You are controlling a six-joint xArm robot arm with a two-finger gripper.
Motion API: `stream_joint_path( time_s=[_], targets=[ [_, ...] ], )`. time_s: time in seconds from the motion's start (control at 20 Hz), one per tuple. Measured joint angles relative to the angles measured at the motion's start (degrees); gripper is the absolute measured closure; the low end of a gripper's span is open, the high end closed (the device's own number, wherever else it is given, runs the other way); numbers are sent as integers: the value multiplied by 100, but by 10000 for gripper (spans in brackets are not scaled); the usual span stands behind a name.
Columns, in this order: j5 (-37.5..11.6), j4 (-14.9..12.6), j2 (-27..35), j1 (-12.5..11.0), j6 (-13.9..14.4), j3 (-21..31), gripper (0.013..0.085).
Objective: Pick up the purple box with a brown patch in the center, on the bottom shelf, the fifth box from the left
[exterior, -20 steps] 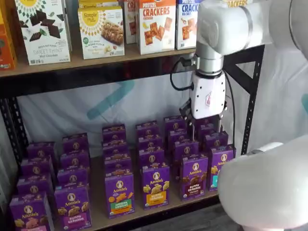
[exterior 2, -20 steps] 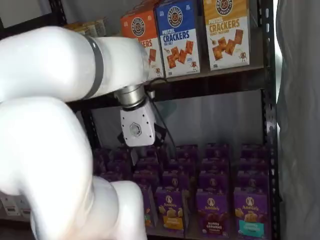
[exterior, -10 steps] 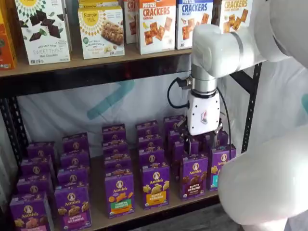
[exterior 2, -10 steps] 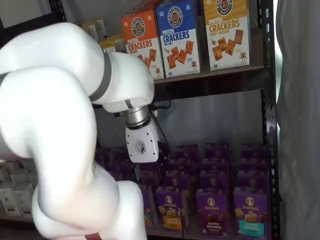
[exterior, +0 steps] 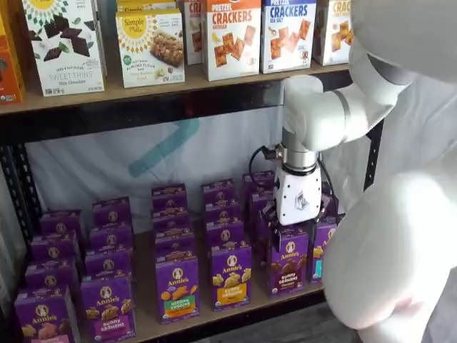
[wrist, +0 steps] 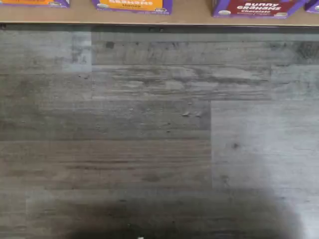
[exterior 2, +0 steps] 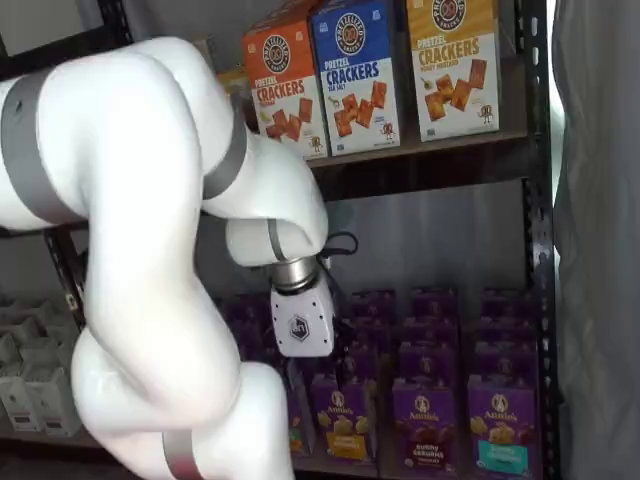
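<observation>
The purple box (exterior: 288, 261), with brown bunny cookies and a dark brown band, stands in the front row of the bottom shelf (exterior: 150, 325), second from the right end. It also shows in a shelf view (exterior 2: 425, 420). In the wrist view only its brown lower band (wrist: 259, 7) shows, at the shelf's front edge (wrist: 189, 16). My gripper (exterior: 294, 230) hangs just above and in front of the box's top, white body upright, black fingers on either side with a gap, holding nothing. Its white body (exterior 2: 302, 325) shows in both shelf views.
A teal-banded purple box (exterior: 323, 250) stands to the right of the purple box and a yellow-banded one (exterior: 230, 275) to its left. Rows of purple boxes stand behind. The higher board (exterior: 178, 82) holds cracker boxes. A black rack post (exterior: 370, 164) is close on the right. Grey plank floor (wrist: 149, 129) lies below.
My gripper has come down from mid-height between the shelves to just over the front-row boxes. The arm's elbow has swung up and across. No box has moved.
</observation>
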Motion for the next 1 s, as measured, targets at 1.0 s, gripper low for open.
stream_joint_path(
  time_s=[1.0],
  targets=[
    [-2290, -342, 2940, -701, -380, -636, 130]
  ],
)
